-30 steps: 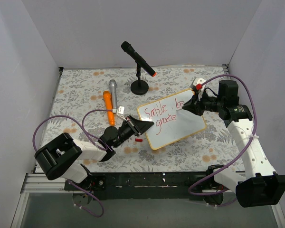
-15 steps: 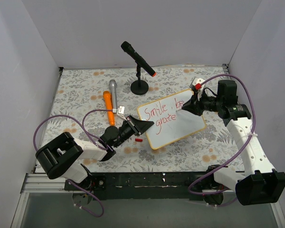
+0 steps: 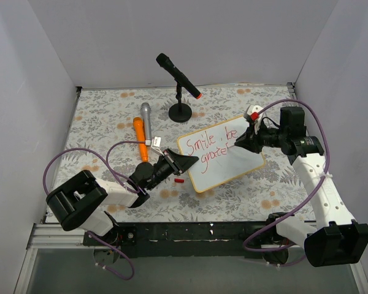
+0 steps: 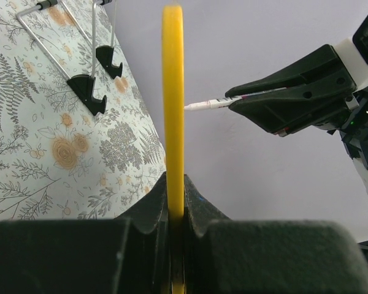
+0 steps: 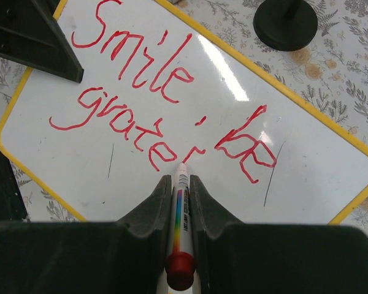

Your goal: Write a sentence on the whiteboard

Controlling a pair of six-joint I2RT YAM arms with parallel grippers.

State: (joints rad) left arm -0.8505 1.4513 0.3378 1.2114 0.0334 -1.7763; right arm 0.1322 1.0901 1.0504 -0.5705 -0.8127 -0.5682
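Board: the small rectangular yellow-rimmed whiteboard (image 3: 233, 165) sits right of the table's middle, just in front of the stand's round base. It lies between the two arms with its writing face up.
Left pincer: the black left gripper (image 3: 187, 160) is clamped on the whiteboard's left end. From the left wrist view, the yellow rim is pinched edge-on between both fingers.
Right pincer: the black right gripper (image 3: 239, 143) is closed around a slim white marker with a rainbow label and red end cap (image 5: 180, 211). The barrel pokes out between the fingers.
Marker tip: at the board face, right at the end of the lower line.
Writing: the red handwritten sentence (image 5: 165, 98) runs in two lines, "Smile, be" on top and something like "grater" beneath. The last letter is hard to read.
Board legs: thin wire legs with black feet (image 4: 89, 98) show on the board's back side, over the cloth. I can't tell whether they touch it.
Behind the board: a black microphone with a red tip (image 3: 179, 76), tilted on a black round-based stand.
Further left: an orange and a silver handheld microphone (image 3: 140, 138) lie flat side by side, well apart from the board.
Small bit: a little red cap (image 3: 178, 181) lies on the cloth just beside the board's near-left edge.
Surface: a grey floral tablecloth (image 3: 98, 116).
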